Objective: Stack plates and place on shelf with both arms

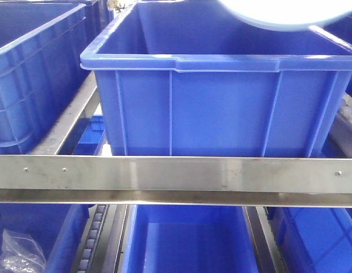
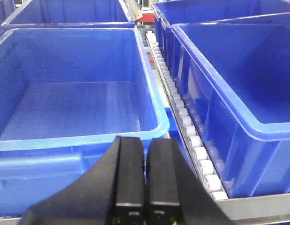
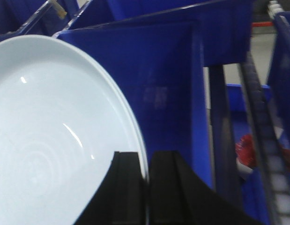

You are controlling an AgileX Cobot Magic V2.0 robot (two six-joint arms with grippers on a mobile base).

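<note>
The right end effector (image 3: 145,187) pinches a plate's (image 3: 46,154) rim above a crate (image 1: 221,102) at twelve o'clock, unplaced on the shelf (image 1: 176,173); the left end effector (image 2: 145,187) is closed, empty.

place: warehouse or factory storage area | evidence: rows of big blue crates (image 1: 221,102) on a steel flow rack | rail (image 1: 176,175) with screws along the rack's front edge | white roller track (image 2: 184,117) between crates | more crates on the level below | bagged parts (image 1: 16,250) in the lower-left crate
</note>
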